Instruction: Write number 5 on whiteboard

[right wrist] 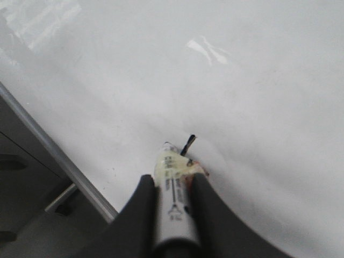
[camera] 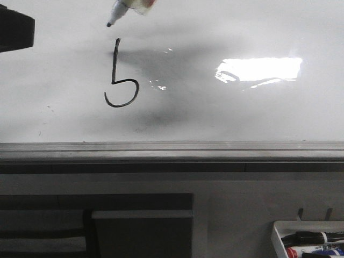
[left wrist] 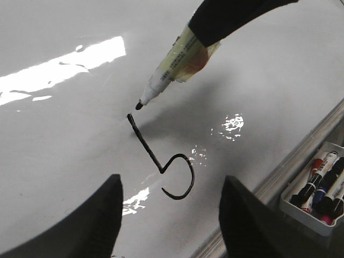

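Right gripper [right wrist: 173, 199] clamped mid-barrel on light, rigid marker [left wrist: 173, 67]; left gripper [left wrist: 169, 215] open; number 5 [camera: 121, 75] lacking top bar on slick whiteboard [camera: 242, 32].

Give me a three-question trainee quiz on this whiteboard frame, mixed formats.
1. True or false: the marker tip is touching the whiteboard in the left wrist view.
2. Which stroke of the 5 is missing? A) stem B) hook C) top bar
3. Which hand holds the marker, and what is the other hand doing?

Key
1. False. The tip hangs just off the surface, near the top end of the stem.
2. C. Stem and hook are drawn; no top bar shows.
3. The right hand is shut on the marker. The left hand is open and holds nothing, with the 5 showing between its fingers.
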